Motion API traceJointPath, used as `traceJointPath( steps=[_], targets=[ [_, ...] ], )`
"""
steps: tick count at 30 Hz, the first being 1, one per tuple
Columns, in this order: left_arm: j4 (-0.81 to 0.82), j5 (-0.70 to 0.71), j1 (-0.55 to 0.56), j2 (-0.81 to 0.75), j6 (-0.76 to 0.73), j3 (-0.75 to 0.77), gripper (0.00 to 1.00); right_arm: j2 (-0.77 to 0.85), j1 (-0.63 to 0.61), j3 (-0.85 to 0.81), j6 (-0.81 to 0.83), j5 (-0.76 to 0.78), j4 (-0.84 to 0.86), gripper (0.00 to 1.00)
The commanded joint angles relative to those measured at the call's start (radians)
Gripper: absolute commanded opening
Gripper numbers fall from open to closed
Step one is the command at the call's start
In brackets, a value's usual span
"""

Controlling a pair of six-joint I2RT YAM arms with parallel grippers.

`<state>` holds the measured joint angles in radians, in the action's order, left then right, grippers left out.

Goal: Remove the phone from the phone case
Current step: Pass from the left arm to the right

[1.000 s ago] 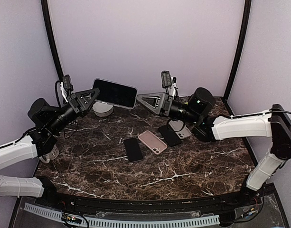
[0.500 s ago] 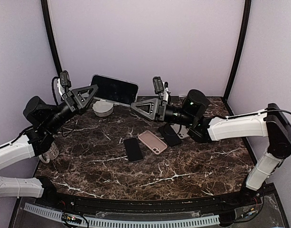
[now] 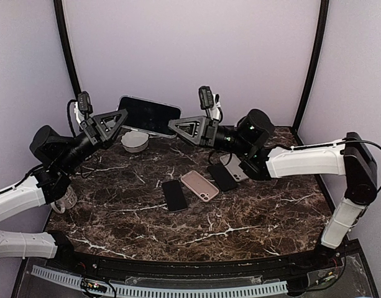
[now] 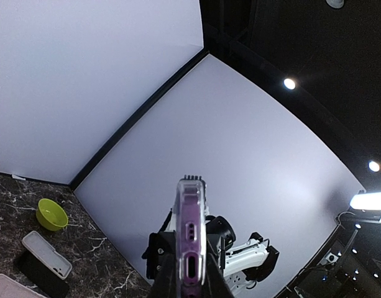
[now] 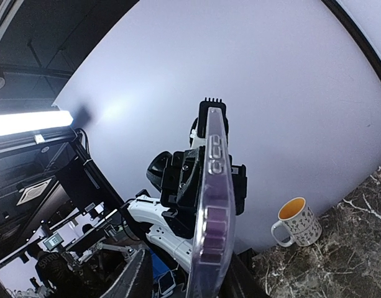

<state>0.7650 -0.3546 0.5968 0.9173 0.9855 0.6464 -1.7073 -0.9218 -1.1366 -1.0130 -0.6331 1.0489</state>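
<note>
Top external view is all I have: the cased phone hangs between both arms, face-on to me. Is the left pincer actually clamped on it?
Observer: Yes. In the left wrist view the cased phone stands edge-on, port end facing that camera, pinched in the shut left pincer.
Operator: And the right pincer?
Observer: In the right wrist view the right pincer straddles the phone's edge, but a gap shows between the phone and one finger. I see no firm grip there.
Operator: Any sign of the case peeling off?
Observer: None that I can see. On both visible edges the clear case wraps the phone.
</note>
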Motion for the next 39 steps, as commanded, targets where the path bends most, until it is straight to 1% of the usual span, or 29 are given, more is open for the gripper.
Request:
traceJointPath(
  steps=[1,10,13,15,17,18,19,20,21,22,23,24,25,26,30,33,36,39],
  targets=[
    [0.112,-0.006,0.001,-0.01,0.014,0.012,0.0,-0.035,-0.003,-0.063,-0.02,-0.021,0.07,0.32],
    [0.106,-0.004,0.001,-0.02,0.004,-0.017,0.0,-0.064,-0.003,-0.101,-0.024,-0.046,0.059,0.19],
    [0.106,0.002,0.001,-0.029,0.001,-0.037,0.0,-0.067,-0.002,-0.103,-0.024,-0.049,0.057,0.11],
    [0.101,-0.001,0.001,-0.033,-0.005,-0.046,0.0,-0.069,-0.003,-0.104,-0.023,-0.055,0.059,0.01],
    [0.076,-0.005,0.001,-0.041,-0.023,-0.048,0.0,-0.066,-0.003,-0.102,-0.018,-0.056,0.051,0.0],
    [0.063,-0.006,0.001,-0.051,-0.042,-0.046,0.03,-0.064,-0.003,-0.099,-0.011,-0.056,0.049,0.0],
    [0.027,-0.006,0.001,-0.057,-0.053,-0.045,0.12,-0.061,-0.003,-0.094,-0.005,-0.058,0.048,0.0],
    [0.009,-0.009,0.001,-0.073,-0.079,-0.041,0.18,-0.056,-0.003,-0.089,0.004,-0.057,0.047,0.0],
    [-0.023,-0.01,0.001,-0.081,-0.106,-0.039,0.31,-0.051,-0.003,-0.084,0.013,-0.058,0.046,0.0],
    [-0.04,-0.017,0.001,-0.102,-0.119,-0.035,0.38,-0.044,-0.003,-0.079,0.025,-0.059,0.042,0.0],
    [-0.082,-0.022,0.001,-0.112,-0.147,-0.032,0.47,-0.035,-0.003,-0.073,0.04,-0.06,0.038,0.0],
    [-0.106,-0.031,0.001,-0.136,-0.162,-0.025,0.51,-0.024,-0.003,-0.066,0.062,-0.064,0.036,0.0],
    [-0.162,-0.037,0.001,-0.161,-0.191,-0.021,0.57,-0.015,-0.003,-0.059,0.079,-0.069,0.032,0.0],
    [-0.22,-0.049,0.001,-0.174,-0.205,-0.01,0.61,-0.003,-0.003,-0.052,0.102,-0.077,0.024,0.0],
    [-0.398,-0.076,0.001,-0.248,-0.277,0.02,0.68,0.053,-0.003,-0.004,0.215,-0.106,-0.036,0.0],
    [-0.516,-0.08,0.001,-0.299,-0.334,0.052,0.71,0.1,-0.003,0.028,0.336,-0.109,-0.123,0.0],
    [-0.668,-0.053,0.001,-0.317,-0.368,0.092,0.71,0.166,-0.004,0.073,0.502,-0.042,-0.238,0.0],
    [-0.741,-0.069,0.001,-0.317,-0.42,0.144,0.71,0.236,-0.008,0.132,0.686,0.065,-0.305,0.0]
  ],
)
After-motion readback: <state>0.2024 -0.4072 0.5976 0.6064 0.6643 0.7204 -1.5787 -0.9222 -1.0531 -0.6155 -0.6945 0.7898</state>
